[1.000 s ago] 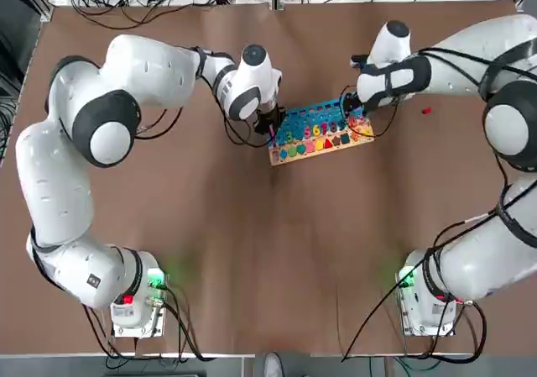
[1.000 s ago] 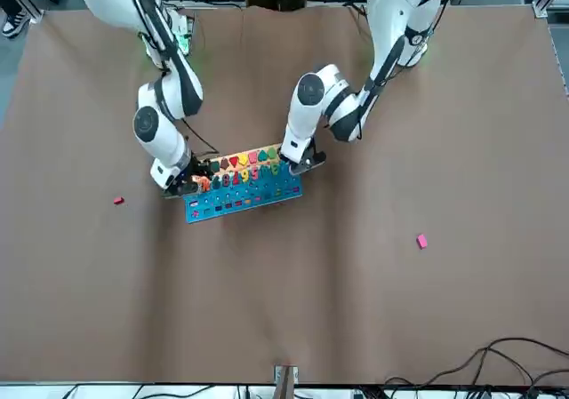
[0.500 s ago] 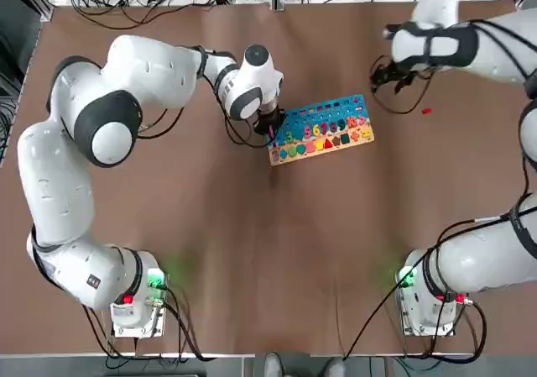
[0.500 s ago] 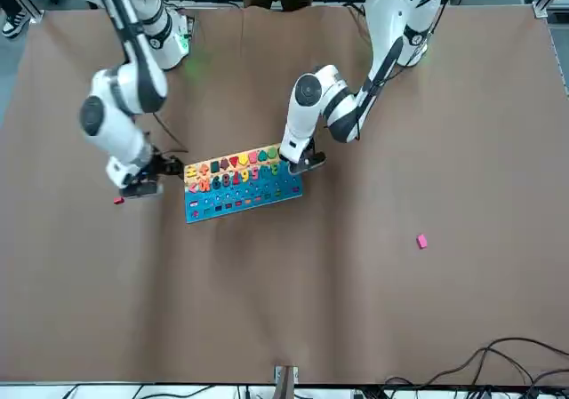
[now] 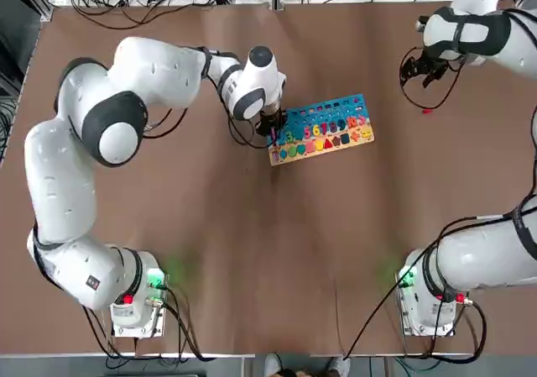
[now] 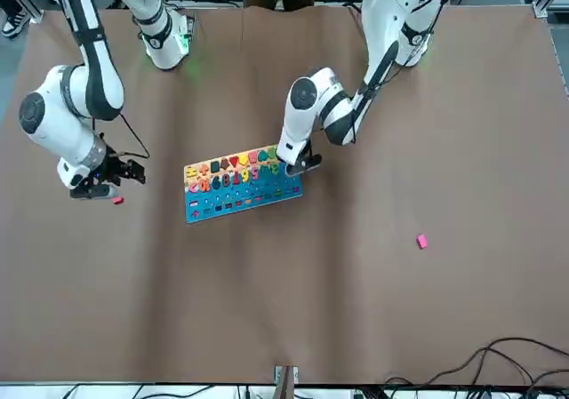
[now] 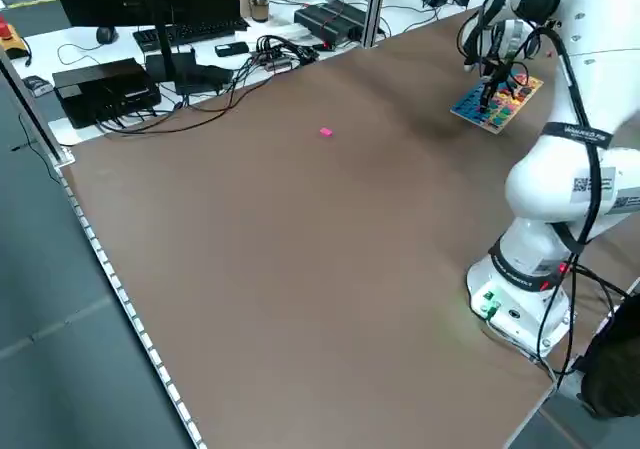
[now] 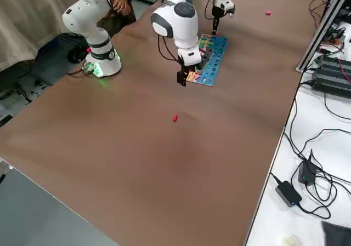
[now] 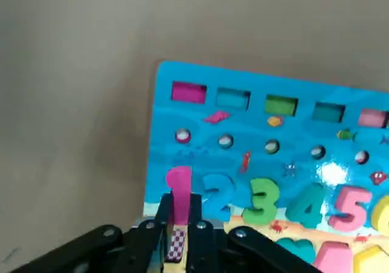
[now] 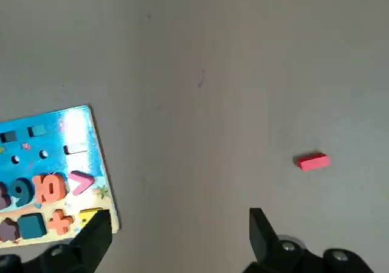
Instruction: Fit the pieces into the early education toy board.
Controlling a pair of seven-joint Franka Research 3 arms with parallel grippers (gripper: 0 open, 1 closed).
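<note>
Brown bench (image 5: 252, 243), cables and electronics along far edge. Toy board (image 5: 320, 130) mid-bench, long axis left-right, slightly tilted. Left pincer (image 5: 272, 128) clamped on pink numeral (image 9: 179, 188) at board's left end. Right pincer (image 5: 423, 68) spread wide near red piece (image 5: 426, 110).

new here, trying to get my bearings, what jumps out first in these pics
The colourful toy board sits mid-table, the left gripper at its end, fingers shut on a pink numeral 1. The right gripper, fingers open, hangs near a loose red piece; a pink piece lies far off.
</note>
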